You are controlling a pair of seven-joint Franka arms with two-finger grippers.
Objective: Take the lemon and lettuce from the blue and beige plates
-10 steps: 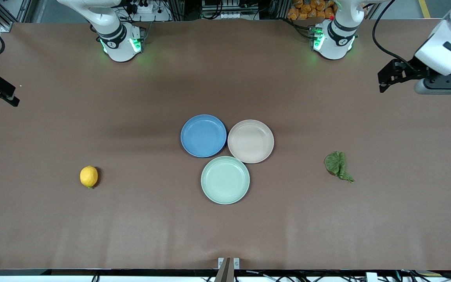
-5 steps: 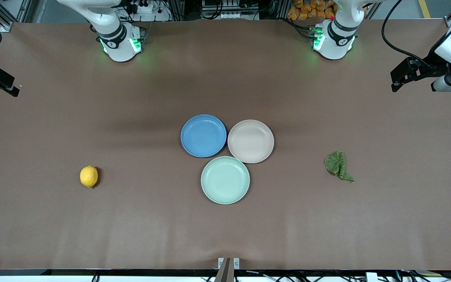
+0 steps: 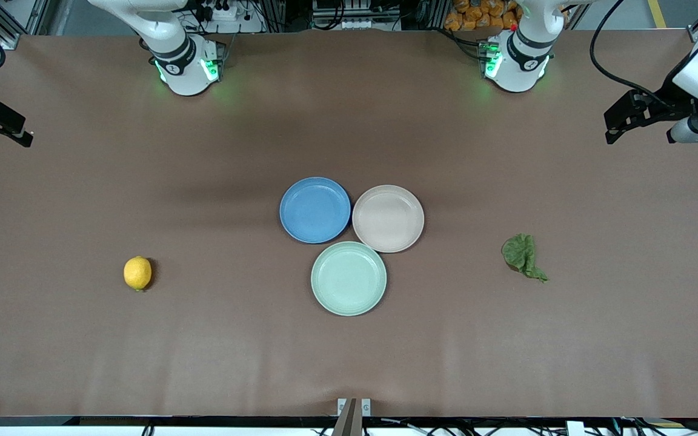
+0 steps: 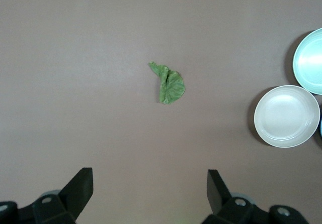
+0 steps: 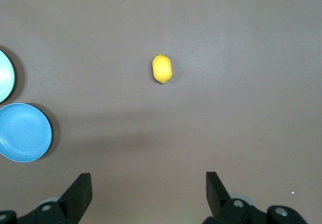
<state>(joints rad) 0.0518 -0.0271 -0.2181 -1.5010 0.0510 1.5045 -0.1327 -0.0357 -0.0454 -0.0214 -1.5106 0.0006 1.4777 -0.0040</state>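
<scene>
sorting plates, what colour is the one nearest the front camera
Mint green plate, clearest in the front view.

Both arms are drawn up high and swung out wide, each over its own end of the table. The left gripper (image 4: 147, 194) hangs with fingers spread apart and nothing between them. The right gripper (image 5: 146, 196) is just the same, splayed and holding nothing.

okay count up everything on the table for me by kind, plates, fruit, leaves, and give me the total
Plates: 3 (blue plate, beige plate, green plate)
Fruit: 1 (lemon)
Leaves: 1 (lettuce)
Total: 5
</scene>
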